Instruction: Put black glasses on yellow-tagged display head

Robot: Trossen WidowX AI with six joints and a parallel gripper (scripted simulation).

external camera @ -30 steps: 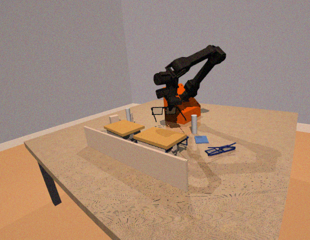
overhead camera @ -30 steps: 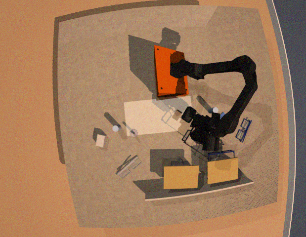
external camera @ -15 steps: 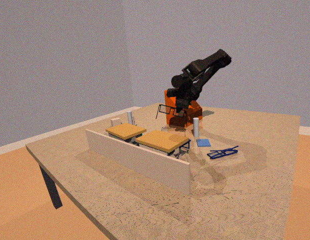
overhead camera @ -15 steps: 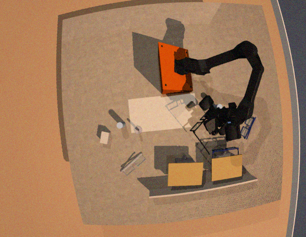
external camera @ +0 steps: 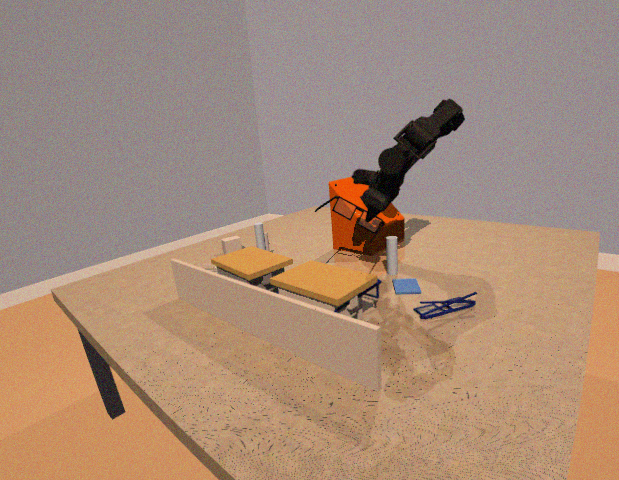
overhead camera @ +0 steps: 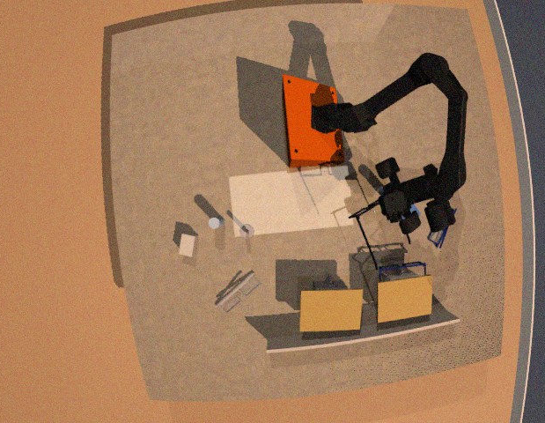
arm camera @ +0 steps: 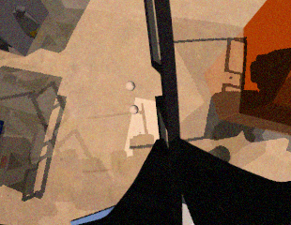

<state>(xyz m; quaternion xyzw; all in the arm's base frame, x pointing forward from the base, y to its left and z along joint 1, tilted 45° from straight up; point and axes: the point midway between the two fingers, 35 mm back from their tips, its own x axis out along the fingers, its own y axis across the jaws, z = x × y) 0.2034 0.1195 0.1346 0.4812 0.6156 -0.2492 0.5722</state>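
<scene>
My gripper (overhead camera: 382, 202) (external camera: 370, 215) (arm camera: 166, 145) is shut on the black glasses (overhead camera: 366, 241) (arm camera: 170, 89), holding them in the air in front of the orange arm base. One temple reaches toward the gap between the two yellow-orange boards in the top view. The heads are mostly hidden under these boards. A small yellow tag (arm camera: 33, 33) (overhead camera: 331, 310) shows at the upper left of the wrist view, on the head under the left board. The other head, under the right board (overhead camera: 404, 299), wears blue glasses (overhead camera: 401, 265) (external camera: 377, 289); a red mark (arm camera: 3, 161) shows there.
A low wall (overhead camera: 363, 337) (external camera: 278, 330) stands behind the heads. Other blue glasses (overhead camera: 438, 237) (external camera: 446, 308) and grey glasses (overhead camera: 236, 289) lie on the table. A post (external camera: 392, 255) stands near a blue pad (external camera: 406, 286). Another post (external camera: 259, 236) and a pale block (overhead camera: 187, 244) stand farther off.
</scene>
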